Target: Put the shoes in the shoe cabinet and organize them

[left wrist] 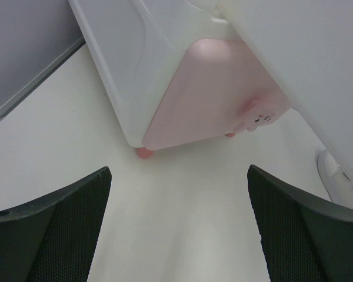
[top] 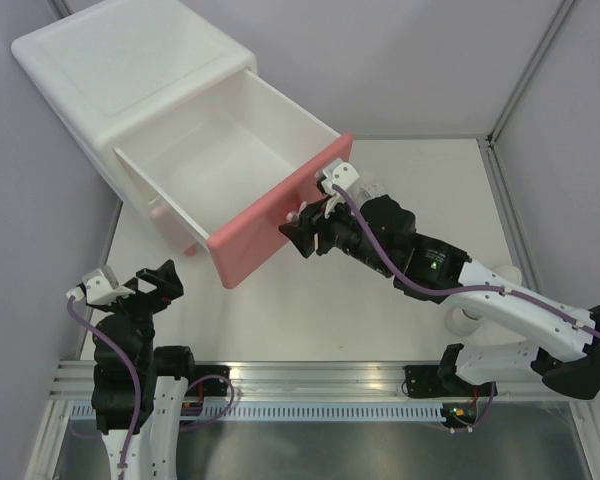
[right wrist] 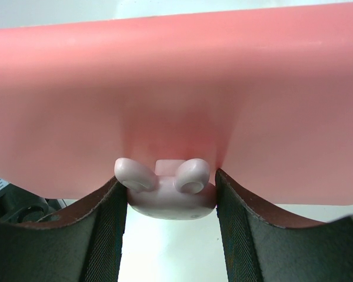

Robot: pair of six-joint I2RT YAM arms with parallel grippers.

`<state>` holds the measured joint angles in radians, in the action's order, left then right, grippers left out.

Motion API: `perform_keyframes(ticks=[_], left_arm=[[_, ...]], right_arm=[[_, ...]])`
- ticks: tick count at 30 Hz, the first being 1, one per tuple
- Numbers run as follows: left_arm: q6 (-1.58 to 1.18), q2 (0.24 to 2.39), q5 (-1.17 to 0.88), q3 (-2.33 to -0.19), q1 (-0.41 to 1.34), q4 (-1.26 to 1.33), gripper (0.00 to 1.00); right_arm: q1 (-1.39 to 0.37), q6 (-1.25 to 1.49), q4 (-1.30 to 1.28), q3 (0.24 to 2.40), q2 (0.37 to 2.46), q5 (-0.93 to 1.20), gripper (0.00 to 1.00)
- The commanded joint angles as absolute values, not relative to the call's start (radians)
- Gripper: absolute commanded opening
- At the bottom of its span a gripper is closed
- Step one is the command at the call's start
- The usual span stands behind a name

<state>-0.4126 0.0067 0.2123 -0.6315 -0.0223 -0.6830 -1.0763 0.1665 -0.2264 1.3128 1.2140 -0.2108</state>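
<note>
The shoe cabinet [top: 130, 70] stands at the back left, its darker pink upper drawer [top: 280, 215] pulled far out with nothing inside. My right gripper [top: 305, 222] is shut on that drawer's bunny knob [right wrist: 170, 194], one finger pressed against each side. Low at the near left my left gripper [top: 130, 283] hangs open and holds nothing. It faces the closed pale pink lower drawer [left wrist: 212, 94] and its knob [left wrist: 257, 116]. A white rounded shape [left wrist: 340, 176], apparently part of a shoe, shows at the right edge of the left wrist view. Similar white bits [top: 467, 320] peek from under the right arm.
The open drawer overhangs the table in front of the cabinet. Grey walls close in on the left and back, and a metal rail [top: 280, 375] runs along the near edge. A pink cabinet foot [left wrist: 144, 152] rests on the white tabletop [top: 280, 320].
</note>
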Motion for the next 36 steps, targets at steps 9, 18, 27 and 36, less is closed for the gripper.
perform_keyframes(ticks=[9,18,27,36], left_arm=[[-0.402,-0.074,0.239,-0.641,-0.028,-0.670,0.99],[-0.400,-0.075,0.239,-0.641,-0.028,-0.670,0.99],[-0.402,-0.074,0.241,-0.643,-0.028,-0.670,0.99],[-0.402,-0.075,0.239,-0.641,-0.028,-0.672,0.99]], right_arm=[[-1.103,0.253,-0.198,1.278,1.140,-0.186,0.03],[-1.111,0.276,-0.236,1.266,1.095,-0.199,0.03],[-1.111,0.291,-0.256,1.210,1.057,-0.213,0.34],[-1.109,0.301,-0.359,1.218,1.014,-0.206,0.92]])
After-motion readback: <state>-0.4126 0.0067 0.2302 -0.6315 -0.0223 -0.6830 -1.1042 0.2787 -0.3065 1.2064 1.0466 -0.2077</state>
